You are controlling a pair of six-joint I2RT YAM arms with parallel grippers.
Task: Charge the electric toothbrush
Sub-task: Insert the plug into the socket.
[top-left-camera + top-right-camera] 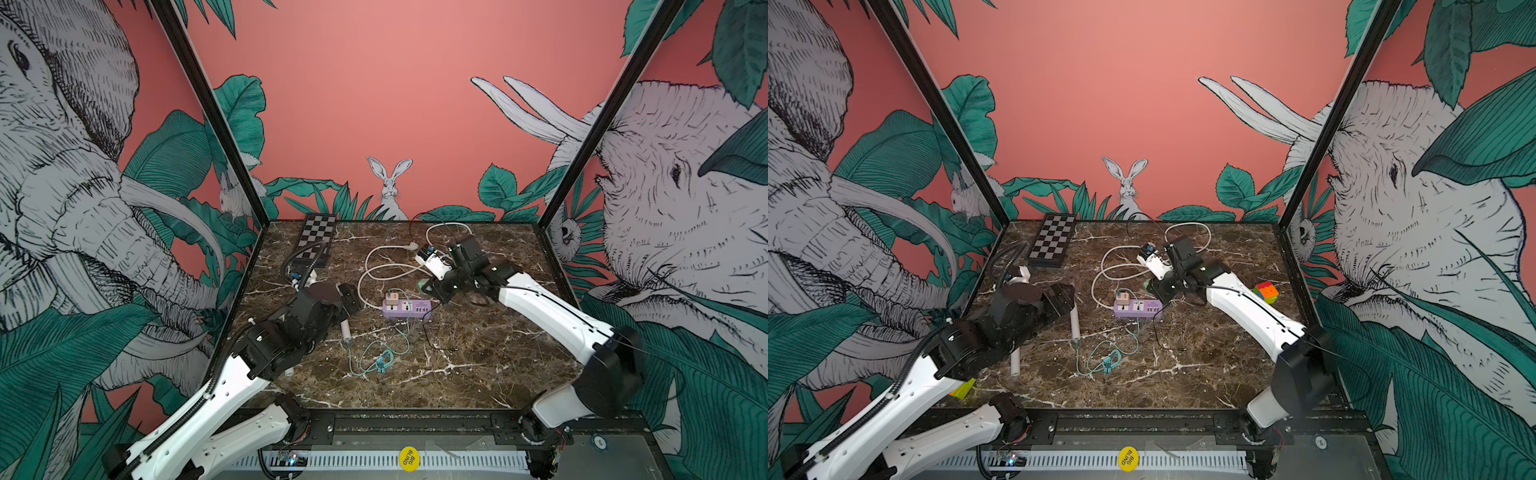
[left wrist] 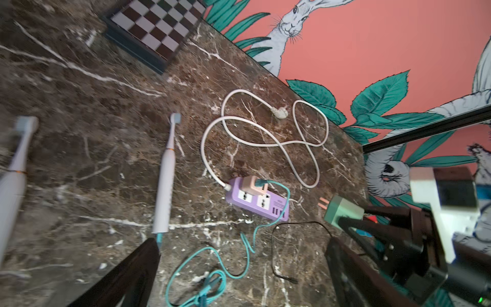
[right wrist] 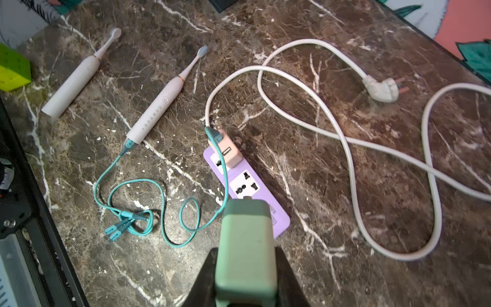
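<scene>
The left fingers [image 2: 125,276] stand spread as wide as they go and hold nothing; both dark tips frame the left wrist view, with the counter [image 2: 79,159] showing between them. The right fingers [image 3: 289,281] are clamped on the two sides of a green adapter [image 3: 245,247], held off the counter over the end of the purple power strip [image 3: 247,186]. In the left wrist view its pins point at the strip with a gap between. The electric toothbrush [image 3: 156,106] lies flat on the counter, its base well below the left fingers, ungripped, and well apart from the right fingers. A teal cable [image 3: 164,228] is plugged into its base and runs in loose loops to a pink adapter [image 3: 228,154] seated in the strip. A second toothbrush [image 3: 77,77] lies alongside. The strip's white cord [image 3: 345,139] ends in a plug [image 3: 380,87] lying loose on the counter
</scene>
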